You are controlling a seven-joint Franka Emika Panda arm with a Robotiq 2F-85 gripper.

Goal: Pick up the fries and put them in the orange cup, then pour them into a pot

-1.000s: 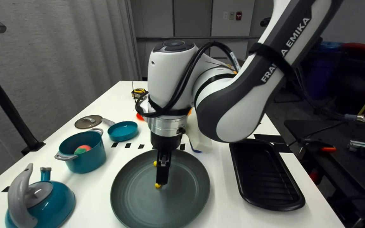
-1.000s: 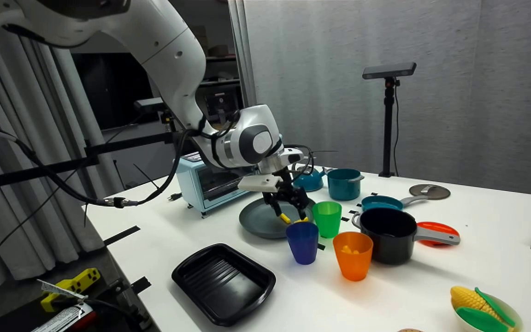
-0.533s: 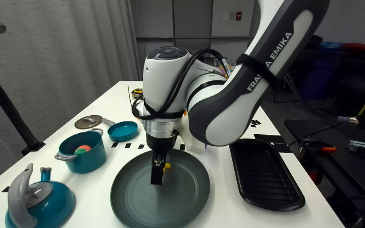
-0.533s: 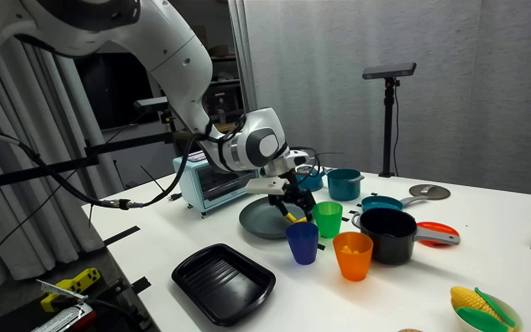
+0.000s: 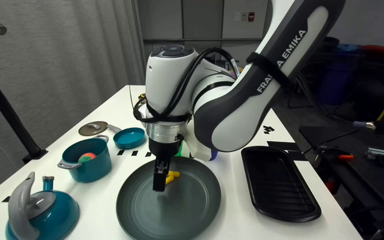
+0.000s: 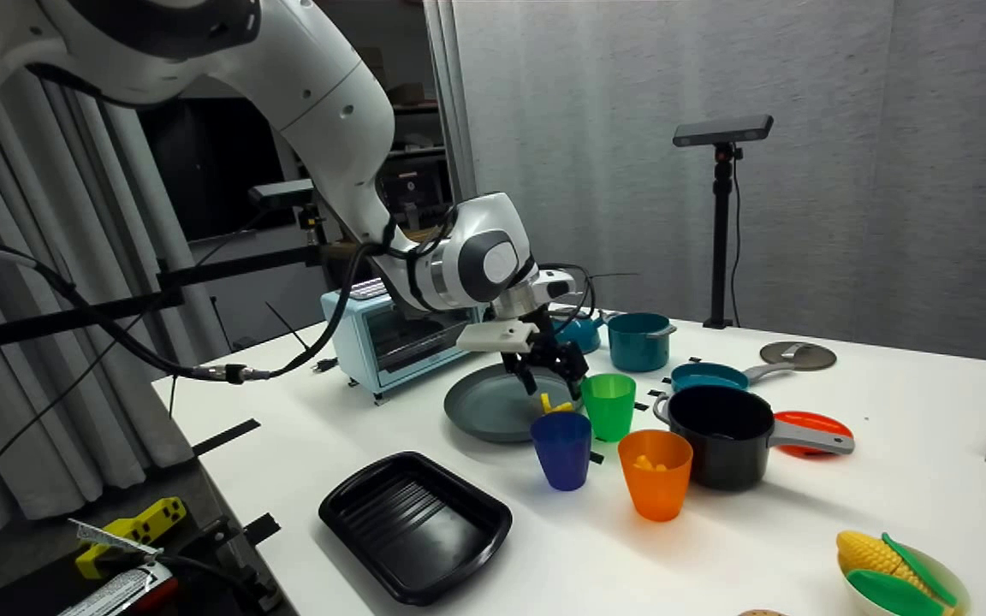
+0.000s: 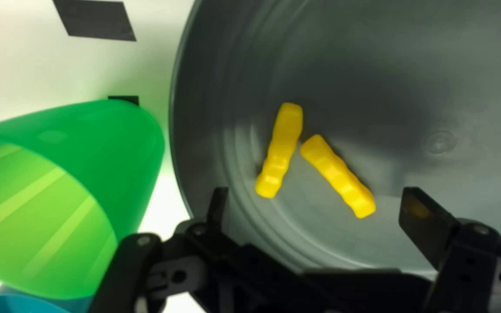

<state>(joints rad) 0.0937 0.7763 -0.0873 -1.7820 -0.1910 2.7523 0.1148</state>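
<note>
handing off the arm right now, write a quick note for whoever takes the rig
Pincer: open, empty, over the grey pan.
Things: two fries lie in the pan; the orange cup stands upright with more fries inside.
Done: some fries are in the cup.
Left: add the pan's two, then pour into the black pot or teal pot; the task doesn't say which.
</note>
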